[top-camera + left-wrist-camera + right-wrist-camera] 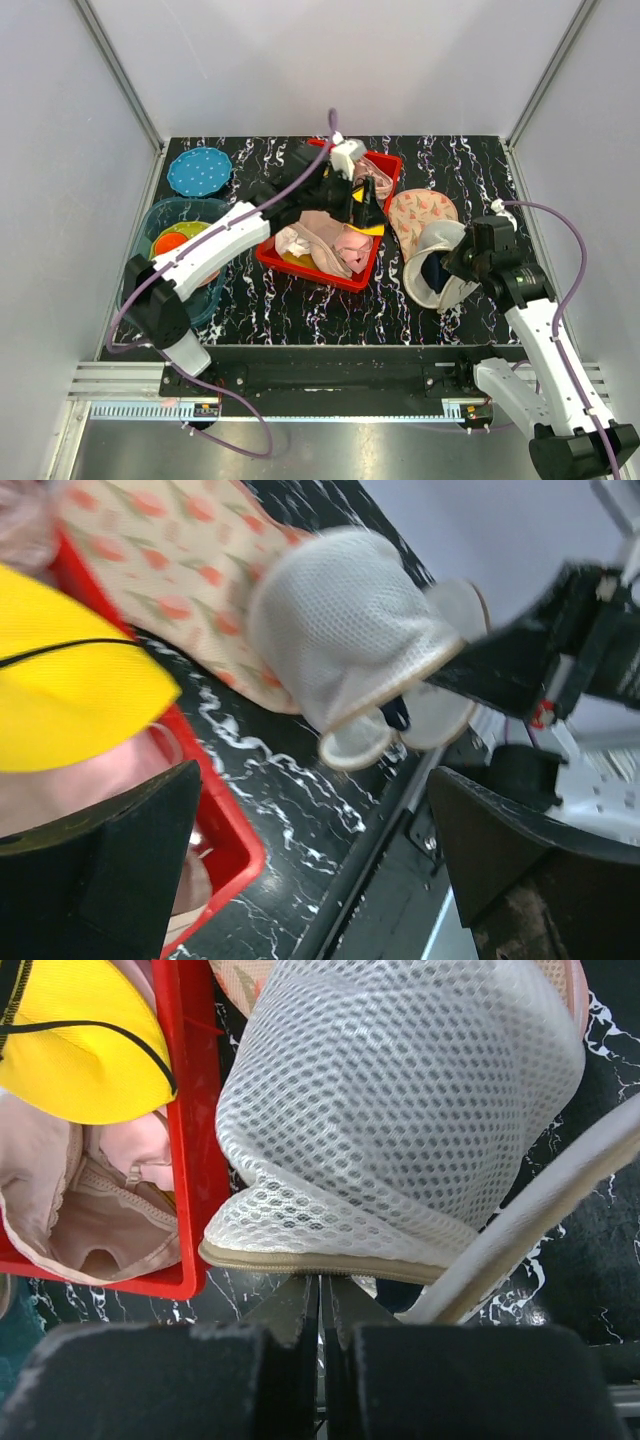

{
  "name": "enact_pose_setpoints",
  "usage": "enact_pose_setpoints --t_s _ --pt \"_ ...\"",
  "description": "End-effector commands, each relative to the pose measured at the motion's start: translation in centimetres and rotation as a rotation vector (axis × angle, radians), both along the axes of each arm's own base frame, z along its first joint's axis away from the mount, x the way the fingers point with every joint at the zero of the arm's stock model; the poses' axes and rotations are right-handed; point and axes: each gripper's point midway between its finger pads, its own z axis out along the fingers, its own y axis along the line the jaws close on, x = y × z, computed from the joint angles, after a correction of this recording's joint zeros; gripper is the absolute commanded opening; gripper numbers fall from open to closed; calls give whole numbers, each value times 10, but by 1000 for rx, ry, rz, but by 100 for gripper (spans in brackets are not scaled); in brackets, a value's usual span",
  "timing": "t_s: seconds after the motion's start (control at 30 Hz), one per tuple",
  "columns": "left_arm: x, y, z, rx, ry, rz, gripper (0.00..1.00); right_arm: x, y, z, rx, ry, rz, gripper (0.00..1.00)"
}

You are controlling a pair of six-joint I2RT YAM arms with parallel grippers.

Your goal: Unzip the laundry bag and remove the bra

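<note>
The cream mesh laundry bag (420, 275) lies on its side at the right of the table, its zip edge gaping. It also shows in the left wrist view (350, 630) and the right wrist view (400, 1090). Something dark blue (436, 272) shows inside the opening. My right gripper (458, 262) is shut on the bag's tan zip edge (322, 1295). The bra's yellow cup with a dark strap (373, 228) (80, 690) (80, 1050) lies in the red tray. My left gripper (365, 212) hovers over it, open and empty (320, 870).
The red tray (310, 272) holds pale pink garments (90, 1210). A peach pad with small tulips (420, 212) lies behind the bag. A teal tub (160, 215) with orange and green items stands at the left, a blue dotted plate (198, 170) behind it.
</note>
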Motion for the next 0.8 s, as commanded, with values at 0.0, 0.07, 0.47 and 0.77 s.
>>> enact_pose_setpoints --t_s 0.0,0.07,0.47,0.77 --pt "-40 -40 12 -94 -89 -274 99 -2 6 30 47 -78 13 0" --pt "-50 -50 16 -120 -148 -328 99 -4 6 42 51 -106 19 0" --pt "-67 -86 -29 -89 -212 -408 99 -9 15 53 91 -112 57 0" --pt "-65 -125 -39 -62 -200 -383 98 -14 21 58 121 -110 85 0"
